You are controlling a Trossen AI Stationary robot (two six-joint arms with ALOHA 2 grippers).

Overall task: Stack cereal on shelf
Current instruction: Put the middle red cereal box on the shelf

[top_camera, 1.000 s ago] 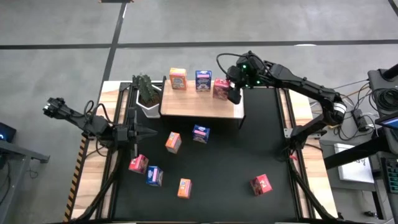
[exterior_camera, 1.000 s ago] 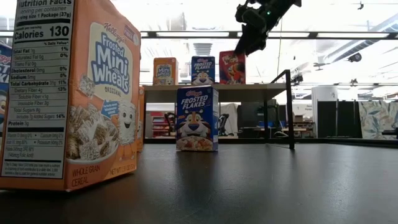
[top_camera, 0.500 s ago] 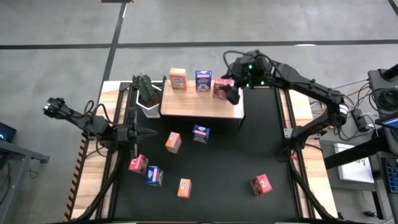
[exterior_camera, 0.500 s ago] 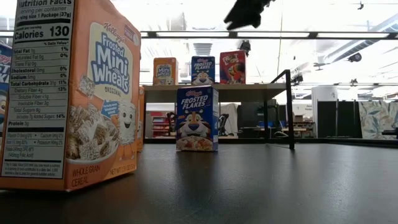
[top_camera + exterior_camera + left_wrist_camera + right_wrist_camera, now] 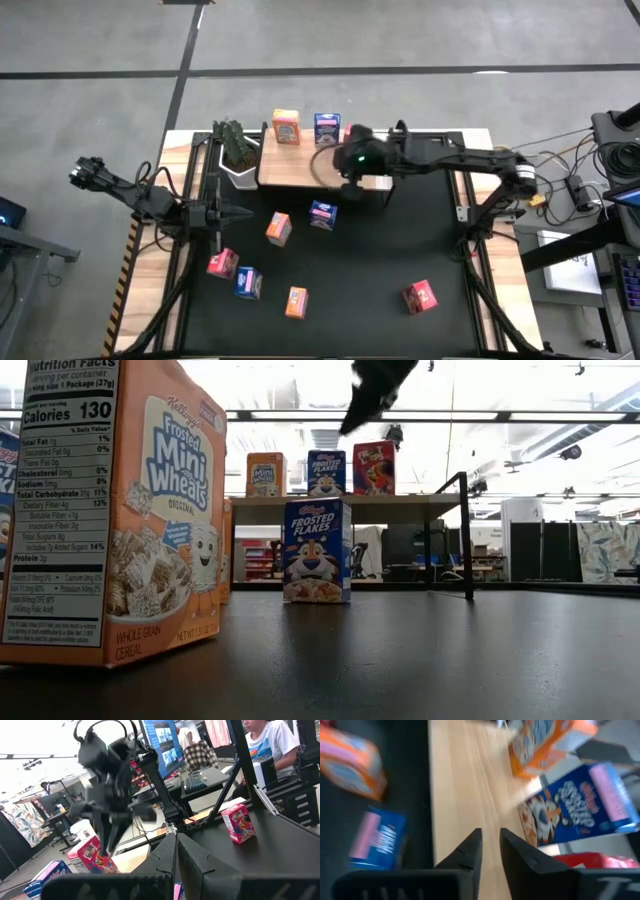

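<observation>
The shelf is a light wooden platform at the far side of the mat. Three cereal boxes stand on it: orange, blue and pink-red, the last partly hidden by my right arm. My right gripper hangs over the shelf's front half, slanting down. Its fingers are almost together, with nothing between them. Several more cereal boxes lie on the black mat, among them a blue one and an orange one. My left gripper waits shut at the mat's left.
A green potted plant stands at the shelf's left end. Loose boxes lie at the near left and the near right of the mat, with bare mat between. A person sits in the room beyond the table.
My right gripper has left the pink-red box at the shelf's right end. It has swung toward the table's left and a little nearer, over the shelf's middle, rolling somewhat. The box stays standing on the shelf.
</observation>
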